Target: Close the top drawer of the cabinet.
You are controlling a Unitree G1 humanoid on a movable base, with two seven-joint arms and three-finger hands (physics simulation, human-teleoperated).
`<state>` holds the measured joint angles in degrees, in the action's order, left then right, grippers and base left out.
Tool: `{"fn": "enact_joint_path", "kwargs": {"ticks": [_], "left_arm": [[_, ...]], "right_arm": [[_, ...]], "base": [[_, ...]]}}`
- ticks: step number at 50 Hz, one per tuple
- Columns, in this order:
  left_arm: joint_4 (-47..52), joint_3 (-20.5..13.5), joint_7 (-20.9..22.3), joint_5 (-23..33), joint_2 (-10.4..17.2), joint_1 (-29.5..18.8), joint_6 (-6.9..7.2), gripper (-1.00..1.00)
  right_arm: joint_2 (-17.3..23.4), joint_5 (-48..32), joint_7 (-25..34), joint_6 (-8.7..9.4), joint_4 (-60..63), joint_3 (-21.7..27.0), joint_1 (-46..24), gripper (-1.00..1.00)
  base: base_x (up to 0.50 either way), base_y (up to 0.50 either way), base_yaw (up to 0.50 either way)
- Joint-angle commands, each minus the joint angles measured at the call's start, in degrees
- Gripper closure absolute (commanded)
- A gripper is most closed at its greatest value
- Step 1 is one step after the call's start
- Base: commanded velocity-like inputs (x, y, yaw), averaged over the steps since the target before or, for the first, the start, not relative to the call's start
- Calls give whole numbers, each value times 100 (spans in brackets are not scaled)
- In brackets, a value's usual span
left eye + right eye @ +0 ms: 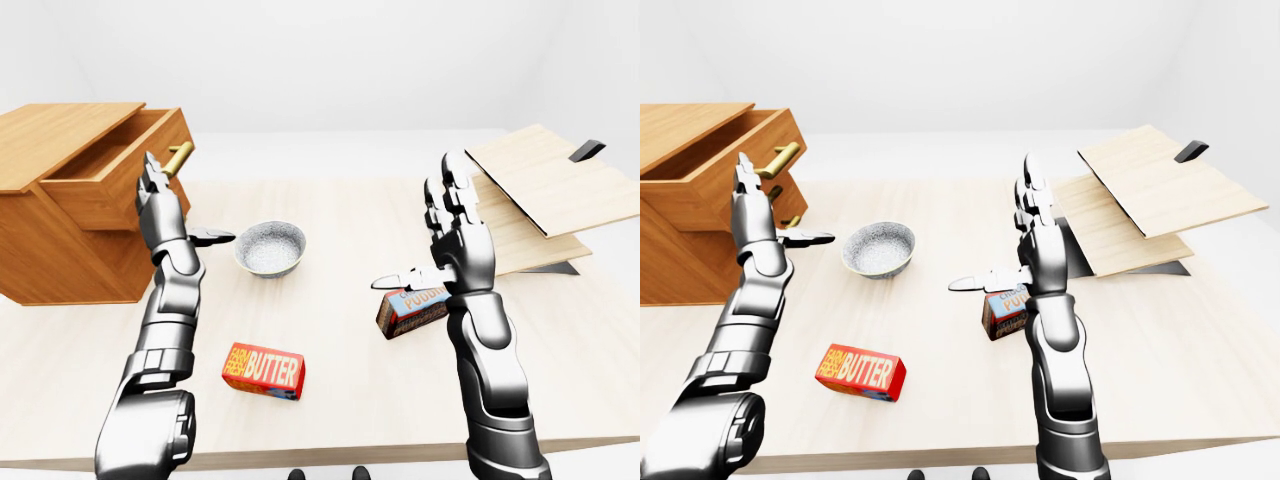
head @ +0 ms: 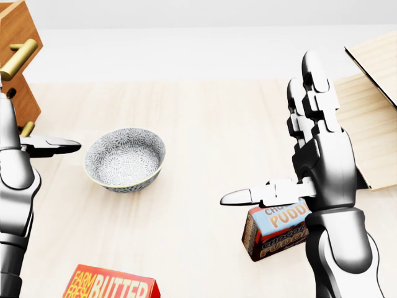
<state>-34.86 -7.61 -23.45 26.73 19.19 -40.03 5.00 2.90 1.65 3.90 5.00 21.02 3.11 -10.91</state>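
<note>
While the top drawer point(image 1: 110, 170) is standing open at ten o'clock, you are raising your left hand point(image 1: 160, 205), fingers together and empty, beside its brass handle; your right hand point(image 1: 455, 235) is idling open.

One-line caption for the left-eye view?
Open left hand raised by the wooden cabinet's pulled-out top drawer; open right hand idle.

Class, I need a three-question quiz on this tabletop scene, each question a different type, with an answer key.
1. True or false: the top drawer is fully shut.
2. Which hand is raised next to the drawer's brass handle: A) left hand B) right hand
3. Fill in: the patterned bowl holds ____.

Key: 1 false, it stands pulled out. 2 A. 3 nothing.
</note>
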Motion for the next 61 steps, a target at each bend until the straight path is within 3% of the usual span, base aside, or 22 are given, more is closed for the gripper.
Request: {"fn": "enact_joint_path", "kwargs": {"ticks": [1,14,26,41,50,56,61], "left_arm": [[-74,-250,-317,1,353,48,0,-100],[-1001,-342,-647,-102,766,-382,0,-100],[-2125,-281,-655,-169,1193,-1004,0,-100],[-2740,-210,-655,-176,1434,-1298,0,-100],[-2302,-232,-655,-284,1232,-1058,0,-100],[-47,-354,-655,-335,699,-102,0,-100],[1752,-343,-306,-115,233,456,0,-100]], "right_arm": [[2,-2,28,0,17,7,59,-100],[6,3,51,0,39,20,96,-100],[-32,-70,-2,0,-92,-49,12,-100],[-22,-58,1,0,-99,-38,8,-100],[-16,-55,21,0,-43,-25,52,-100],[-20,-54,27,0,-12,-27,78,-100],[-30,-57,21,0,-20,-41,62,-100]], "base": [[0,0,0],[0,0,0],[0,0,0],[0,0,0],[0,0,0],[0,0,0],[0,0,0]]}}
